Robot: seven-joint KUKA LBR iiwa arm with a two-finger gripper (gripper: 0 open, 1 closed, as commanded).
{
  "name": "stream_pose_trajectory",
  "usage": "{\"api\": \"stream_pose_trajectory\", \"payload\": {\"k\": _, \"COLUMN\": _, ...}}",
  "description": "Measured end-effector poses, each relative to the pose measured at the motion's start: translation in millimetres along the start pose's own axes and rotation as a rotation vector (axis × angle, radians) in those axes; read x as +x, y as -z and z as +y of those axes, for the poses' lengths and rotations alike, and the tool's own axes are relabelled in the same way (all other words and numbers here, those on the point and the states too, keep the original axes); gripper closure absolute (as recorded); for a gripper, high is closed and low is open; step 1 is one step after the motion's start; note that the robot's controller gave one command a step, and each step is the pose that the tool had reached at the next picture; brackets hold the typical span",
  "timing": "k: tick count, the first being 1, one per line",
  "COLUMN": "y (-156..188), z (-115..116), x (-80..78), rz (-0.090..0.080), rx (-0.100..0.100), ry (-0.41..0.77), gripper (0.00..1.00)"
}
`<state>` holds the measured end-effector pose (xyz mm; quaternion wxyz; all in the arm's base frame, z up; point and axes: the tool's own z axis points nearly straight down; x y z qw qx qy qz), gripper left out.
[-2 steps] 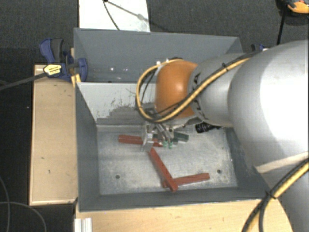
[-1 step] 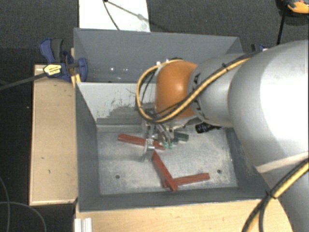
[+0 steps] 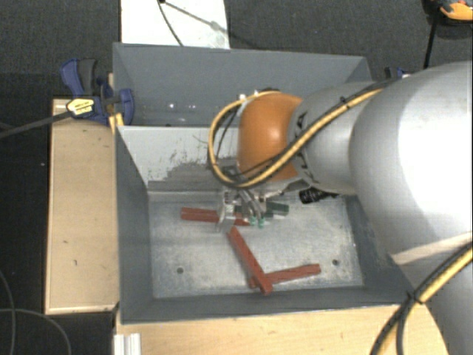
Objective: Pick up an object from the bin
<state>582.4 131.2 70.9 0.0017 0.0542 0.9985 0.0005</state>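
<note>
The end effector hangs over red sticks at frame centre; its grip cannot be told. Touching sticks may snag a lift.

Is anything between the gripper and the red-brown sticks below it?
Nothing visible. The gripper hangs right over the near ends of the left stick and the diagonal stick; the third stick lies farther off, toward the front. The wrist hides the spot directly beneath.

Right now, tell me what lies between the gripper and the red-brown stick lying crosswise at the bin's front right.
In the camera view, a slanted red-brown stick spans it, from below the gripper to the left end of the front stick.
</note>
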Motion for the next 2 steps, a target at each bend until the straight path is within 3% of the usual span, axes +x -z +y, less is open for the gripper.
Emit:
{"api": "stream_pose_trajectory", "payload": {"k": 1, "y": 0.0, "z": 0.0, "x": 0.0, "rz": 0.000, "rx": 0.000, "ry": 0.000, "gripper": 1.00}}
{"api": "stream_pose_trajectory", "payload": {"k": 2, "y": 51.9, "z": -4.2, "x": 11.6, "rz": 0.008, "rx": 0.003, "ry": -0.018, "gripper": 1.00}}
